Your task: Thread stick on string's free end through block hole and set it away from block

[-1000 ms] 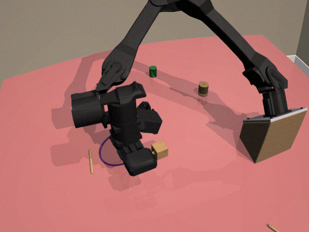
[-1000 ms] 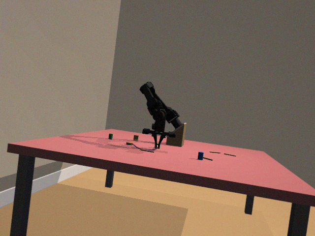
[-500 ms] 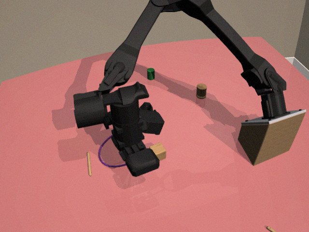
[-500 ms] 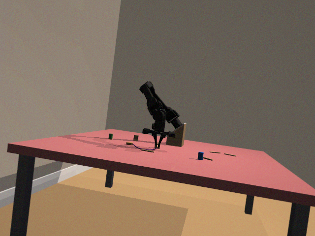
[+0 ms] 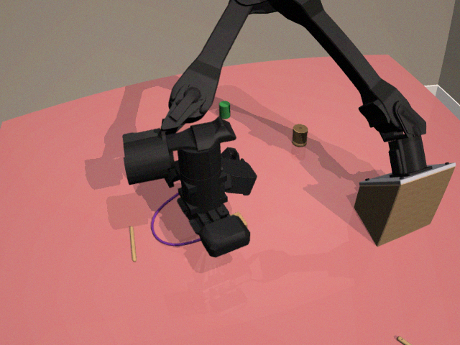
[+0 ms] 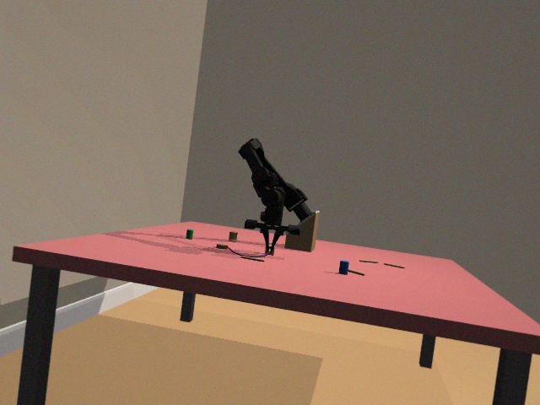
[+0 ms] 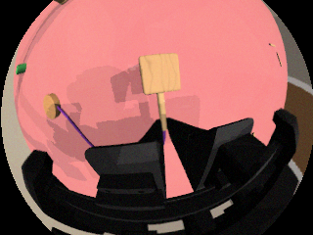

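Observation:
My gripper (image 6: 269,253) (image 7: 162,121) is shut on the string's stick (image 7: 162,109), at the end where the purple string (image 5: 152,223) (image 7: 75,126) joins it. The stick runs from the fingertips to the near side of the wooden block (image 5: 240,218) (image 7: 159,73); its front part is out of sight there, and none shows beyond the far side. The hole is not visible, so I cannot tell for certain that the stick is inside it. The block is mostly hidden by the gripper in the top view. The round button (image 6: 222,245) (image 7: 51,106) lies to the left in the wrist view.
A loose stick (image 5: 132,244) (image 6: 252,258) lies near the string's loop. A green cylinder (image 5: 224,110) (image 6: 189,234) and a brown cylinder (image 5: 300,135) (image 6: 233,236) stand farther back. A blue cylinder (image 6: 343,267) and several sticks lie to the right. The arm's wedge base (image 5: 415,208) stands at right.

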`<state>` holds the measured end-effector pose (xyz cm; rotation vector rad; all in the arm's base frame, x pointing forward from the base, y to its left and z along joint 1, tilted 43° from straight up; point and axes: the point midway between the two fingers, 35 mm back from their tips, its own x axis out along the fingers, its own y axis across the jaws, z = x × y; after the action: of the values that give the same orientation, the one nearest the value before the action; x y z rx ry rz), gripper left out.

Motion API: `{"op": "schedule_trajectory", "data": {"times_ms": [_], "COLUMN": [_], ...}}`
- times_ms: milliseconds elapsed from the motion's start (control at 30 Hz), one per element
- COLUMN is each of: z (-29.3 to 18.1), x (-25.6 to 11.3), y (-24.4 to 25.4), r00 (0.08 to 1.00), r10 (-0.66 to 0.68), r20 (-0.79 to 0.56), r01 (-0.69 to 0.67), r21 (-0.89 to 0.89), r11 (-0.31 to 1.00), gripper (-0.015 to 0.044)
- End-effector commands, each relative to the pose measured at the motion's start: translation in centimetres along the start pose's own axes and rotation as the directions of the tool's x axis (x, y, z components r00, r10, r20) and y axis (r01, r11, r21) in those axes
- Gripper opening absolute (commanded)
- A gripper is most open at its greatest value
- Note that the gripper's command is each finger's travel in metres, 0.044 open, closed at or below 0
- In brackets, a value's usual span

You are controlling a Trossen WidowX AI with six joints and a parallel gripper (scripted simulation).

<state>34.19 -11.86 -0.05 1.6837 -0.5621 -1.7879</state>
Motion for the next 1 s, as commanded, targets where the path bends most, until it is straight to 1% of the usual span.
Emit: {"op": "schedule_trajectory", "data": {"times_ms": [0, 567, 700, 733, 800, 867, 967], "z": [0.5, 2.5, 2.4, 2.4, 2.4, 2.2, 2.1], "x": [-0.1, -0.1, 0.0, 0.0, 0.0, -1.0, -5.6], "y": [0.1, 0.1, 0.0, 0.0, 0.0, -0.1, -0.1], "r00": [1.000, 1.000, 1.000, 1.000, 1.000, 1.000, 1.000], "r10": [0.003, 0.003, 0.000, 0.000, 0.000, -0.001, -0.004], "r20": [-0.004, -0.003, 0.001, 0.001, 0.001, 0.001, -0.001], "r01": [-0.003, -0.003, 0.000, 0.000, 0.000, 0.001, 0.004], "r21": [-0.002, -0.002, -0.001, -0.001, -0.001, -0.003, -0.011], "r11": [1.000, 1.000, 1.000, 1.000, 1.000, 1.000, 1.000], "gripper": [0.0000, 0.0000, 0.0105, 0.0122, 0.0122, 0.0122, 0.0122]}}
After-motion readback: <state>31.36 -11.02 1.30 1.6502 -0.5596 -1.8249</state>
